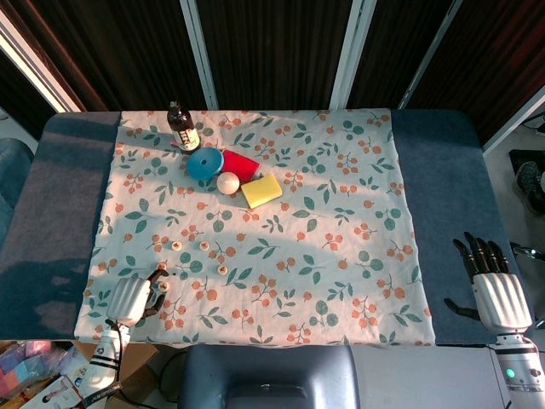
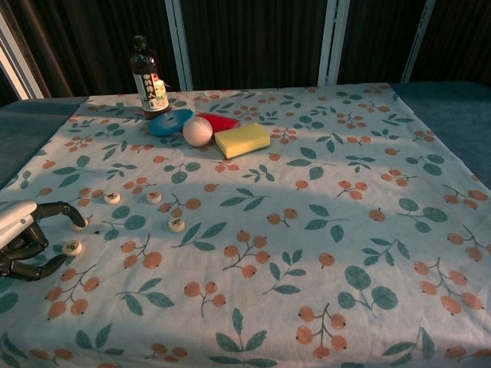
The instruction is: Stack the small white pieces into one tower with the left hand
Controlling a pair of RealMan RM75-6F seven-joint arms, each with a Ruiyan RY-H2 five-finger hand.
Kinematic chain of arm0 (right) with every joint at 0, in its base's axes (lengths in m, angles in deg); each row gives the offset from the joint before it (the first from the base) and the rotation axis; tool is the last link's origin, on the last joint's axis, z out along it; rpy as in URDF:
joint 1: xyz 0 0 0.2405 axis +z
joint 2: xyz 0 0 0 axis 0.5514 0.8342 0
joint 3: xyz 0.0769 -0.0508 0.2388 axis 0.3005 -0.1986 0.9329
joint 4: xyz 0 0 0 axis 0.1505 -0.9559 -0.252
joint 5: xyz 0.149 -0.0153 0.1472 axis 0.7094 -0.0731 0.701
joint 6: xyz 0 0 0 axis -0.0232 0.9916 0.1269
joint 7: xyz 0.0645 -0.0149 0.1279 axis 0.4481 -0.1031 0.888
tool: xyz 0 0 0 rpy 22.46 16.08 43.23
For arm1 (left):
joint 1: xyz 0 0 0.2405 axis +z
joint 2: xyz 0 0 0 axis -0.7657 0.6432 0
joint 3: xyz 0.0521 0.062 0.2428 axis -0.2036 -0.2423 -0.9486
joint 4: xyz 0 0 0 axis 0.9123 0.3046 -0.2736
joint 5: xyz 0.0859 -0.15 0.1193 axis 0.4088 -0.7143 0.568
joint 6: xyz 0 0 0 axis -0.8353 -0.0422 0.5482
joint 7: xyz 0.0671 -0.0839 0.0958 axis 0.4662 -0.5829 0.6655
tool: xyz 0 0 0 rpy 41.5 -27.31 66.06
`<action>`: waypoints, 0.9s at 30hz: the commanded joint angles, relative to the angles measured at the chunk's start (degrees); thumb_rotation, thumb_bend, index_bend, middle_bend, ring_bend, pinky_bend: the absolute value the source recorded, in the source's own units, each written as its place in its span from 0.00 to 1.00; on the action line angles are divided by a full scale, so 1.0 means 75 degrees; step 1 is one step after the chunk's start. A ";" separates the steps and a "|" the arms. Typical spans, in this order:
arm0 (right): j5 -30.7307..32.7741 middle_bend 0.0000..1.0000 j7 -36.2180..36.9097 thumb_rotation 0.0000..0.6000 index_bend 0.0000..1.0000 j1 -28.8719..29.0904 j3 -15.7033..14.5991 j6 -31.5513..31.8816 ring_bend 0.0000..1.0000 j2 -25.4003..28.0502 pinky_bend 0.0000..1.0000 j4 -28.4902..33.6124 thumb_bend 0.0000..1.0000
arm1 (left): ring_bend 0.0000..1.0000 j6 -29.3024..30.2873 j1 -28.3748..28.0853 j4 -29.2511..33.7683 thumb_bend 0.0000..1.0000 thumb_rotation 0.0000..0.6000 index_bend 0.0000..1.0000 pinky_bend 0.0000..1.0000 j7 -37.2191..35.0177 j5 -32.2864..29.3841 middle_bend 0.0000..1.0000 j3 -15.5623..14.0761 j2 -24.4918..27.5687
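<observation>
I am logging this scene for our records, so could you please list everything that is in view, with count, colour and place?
small white pieces: five, white, loose and unstacked at the cloth's near left
bottle: one, dark with a pale label, upright at the far left
blue disc: one, blue, beside the bottle
red piece: one, red, behind the ball
ball: one, white, between disc and sponge
sponge: one, yellow, right of the ball
tablecloth: one, pale with leaf and berry print, over the table
table: one, dark blue-grey
left hand: one, white and black, at the nearest white pieces, holding nothing
right hand: one, open, off the cloth's right edge
</observation>
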 commanded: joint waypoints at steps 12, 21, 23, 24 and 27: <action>0.0025 0.00 0.0017 1.00 0.00 -0.0015 0.0011 0.0025 0.00 0.0005 0.00 -0.0010 0.16 | 1.00 -0.0012 -0.0078 -0.0598 0.40 1.00 0.40 1.00 0.0264 0.0006 1.00 -0.0076 -0.0350; 0.0026 0.00 0.0000 1.00 0.00 -0.0015 0.0010 0.0030 0.00 0.0000 0.00 -0.0006 0.16 | 1.00 -0.0086 -0.0133 -0.0701 0.40 1.00 0.42 1.00 0.0204 -0.0058 1.00 -0.0066 -0.0401; 0.0029 0.00 0.0001 1.00 0.00 -0.0015 0.0011 0.0029 0.00 0.0002 0.00 -0.0005 0.16 | 1.00 -0.0082 -0.0140 -0.0724 0.40 1.00 0.44 1.00 0.0198 -0.0071 1.00 -0.0058 -0.0411; 0.0029 0.00 0.0001 1.00 0.00 -0.0016 0.0009 0.0028 0.00 0.0002 0.00 -0.0004 0.16 | 1.00 -0.0088 -0.0144 -0.0737 0.40 1.00 0.45 1.00 0.0202 -0.0079 1.00 -0.0056 -0.0414; 0.0029 0.00 -0.0003 1.00 0.00 -0.0016 0.0008 0.0027 0.00 0.0001 0.00 -0.0006 0.16 | 1.00 -0.0146 -0.0162 -0.0754 0.40 1.00 0.46 1.00 0.0214 -0.0129 1.00 -0.0049 -0.0414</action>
